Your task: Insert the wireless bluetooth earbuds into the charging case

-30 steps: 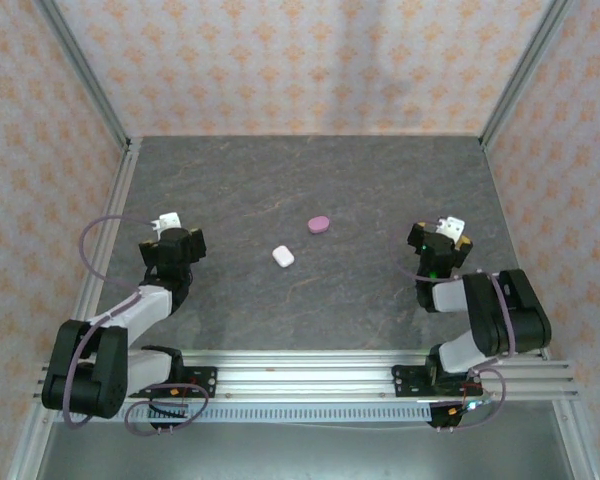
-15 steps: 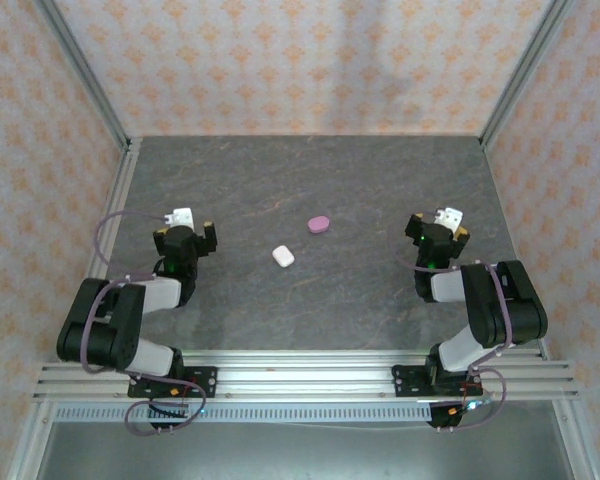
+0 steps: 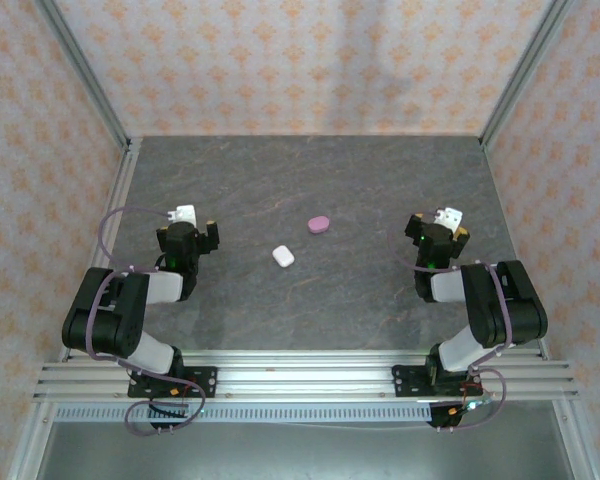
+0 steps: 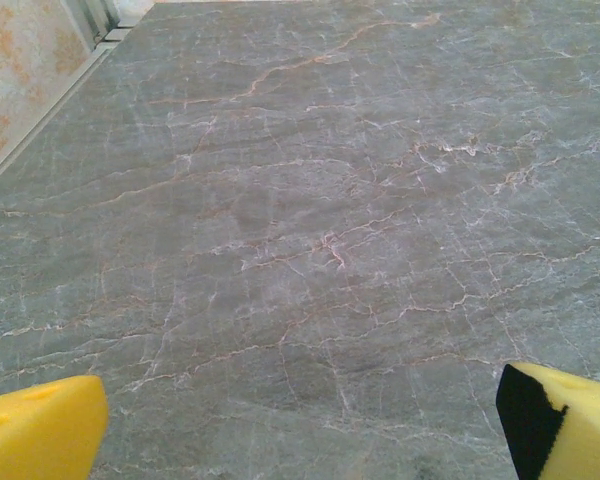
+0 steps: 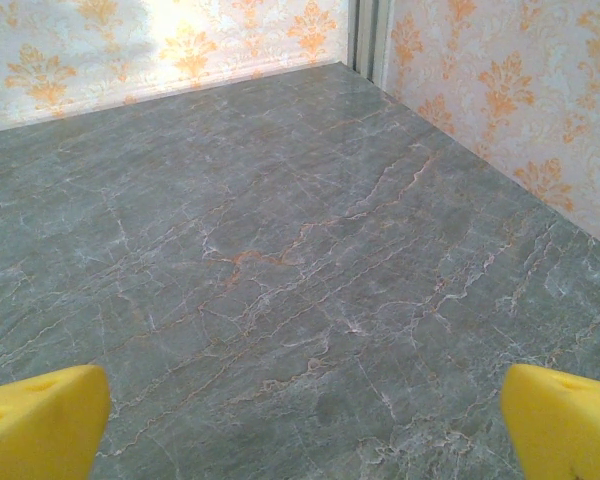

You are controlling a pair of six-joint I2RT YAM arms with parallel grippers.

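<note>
Two shut pebble-like charging cases lie mid-table, a pink one (image 3: 319, 223) and, nearer to me, a white one (image 3: 283, 256). The earbuds are out of view. My left gripper (image 3: 186, 238) rests low at the table's left side, well left of the white case. In the left wrist view it (image 4: 300, 440) is open, its yellow fingertips (image 4: 40, 432) wide apart over bare stone. My right gripper (image 3: 438, 236) sits low at the right side, far from both cases. In the right wrist view it (image 5: 300, 430) is open too, nothing between its yellow fingertips (image 5: 565, 425).
The dark marbled tabletop (image 3: 310, 180) is ringed by patterned walls (image 3: 300, 60) with aluminium posts at the back corners. A metal rail (image 3: 300, 375) runs along the near edge under the arm bases.
The left arm has folded in and its gripper has shifted a little right and away. The right gripper has edged slightly away. The cases have not moved.
</note>
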